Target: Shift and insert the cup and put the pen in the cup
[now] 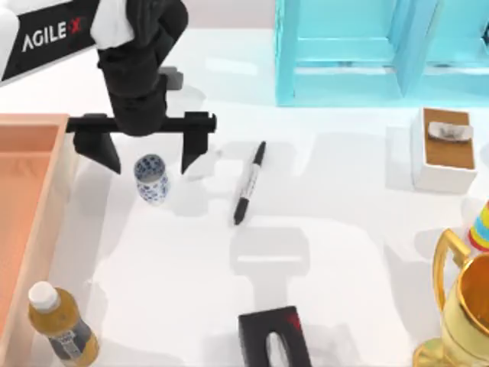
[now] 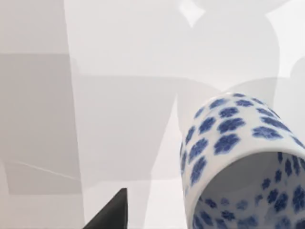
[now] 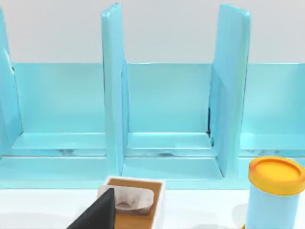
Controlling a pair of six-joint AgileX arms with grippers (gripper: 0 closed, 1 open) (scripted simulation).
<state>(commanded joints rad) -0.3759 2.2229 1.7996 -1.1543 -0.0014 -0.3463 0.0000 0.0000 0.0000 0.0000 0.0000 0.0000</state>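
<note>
**Left gripper spread over the blue-dotted cup**

Your left gripper point(image 1: 150, 157) hangs at the table's left, its black fingers point(image 1: 197, 141) spread wide, one on either side of the small white ceramic cup with blue flower dots point(image 1: 151, 179). The cup stands upright (its open mouth shows in the left wrist view). To its right, apart, the slim black-tipped marker pen point(image 1: 249, 183) lies flat on the white table point(image 1: 344, 252).

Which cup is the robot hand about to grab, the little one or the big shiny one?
The little white cup with blue flowers. It sits between the open fingers of the left gripper. The big gold trophy cup stands far away, at the table's right edge.
</note>
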